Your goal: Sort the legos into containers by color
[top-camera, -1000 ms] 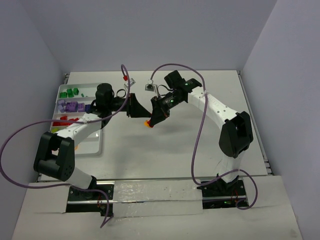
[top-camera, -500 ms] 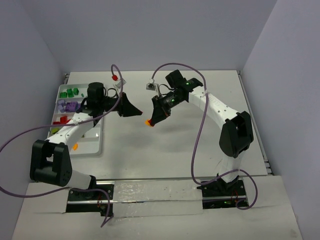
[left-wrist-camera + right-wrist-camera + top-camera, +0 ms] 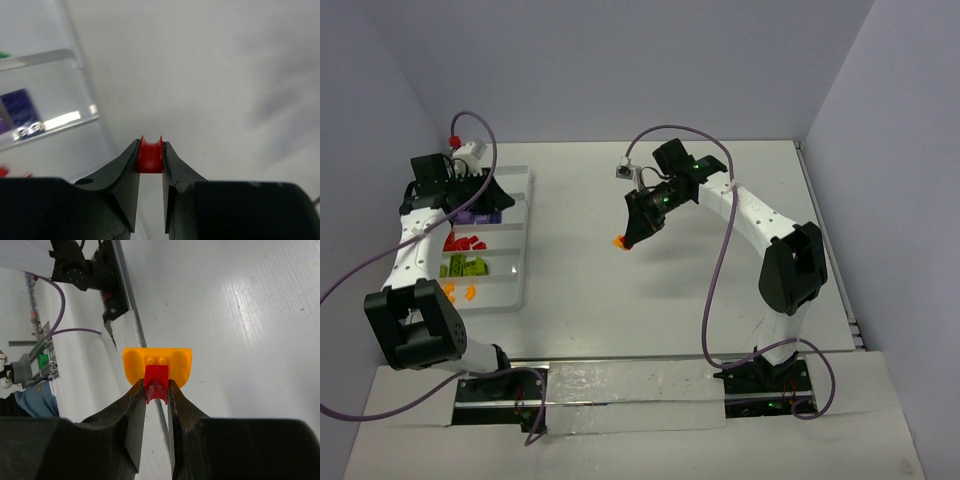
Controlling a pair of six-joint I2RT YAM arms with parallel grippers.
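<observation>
**A:** Where is the left arm?

**B:** Upper left of the overhead frame, above the top end of the white translucent plastic tray [image 3: 506, 296]. The left fingers [image 3: 127, 172] are clenched on a small red plastic brick [image 3: 150, 156], pinched right at their tips.

**A:** Is it above a compartment?

**B:** I cannot tell. In the wrist view the brick shows just right of the tray's rim, against the white bench [image 3: 620, 320].

**A:** What lies in the tray?

**B:** Colours lie in separate long compartments. The purple bricks [image 3: 470, 215] are highest in the frame, then the red bricks [image 3: 463, 243], the lime-green bricks [image 3: 466, 266] and the orange bricks [image 3: 457, 292] lowest. The arm hides the topmost compartment.

**A:** And the right arm?

**B:** Centre of the overhead frame, well apart from the tray. The right fingers [image 3: 134, 412] grasp a second red brick [image 3: 156, 382], which sits against a wider orange plastic plate [image 3: 157, 362] with small studs. The orange plate pokes out beyond the fingertips over bare bench. It does not touch the surface.
</observation>
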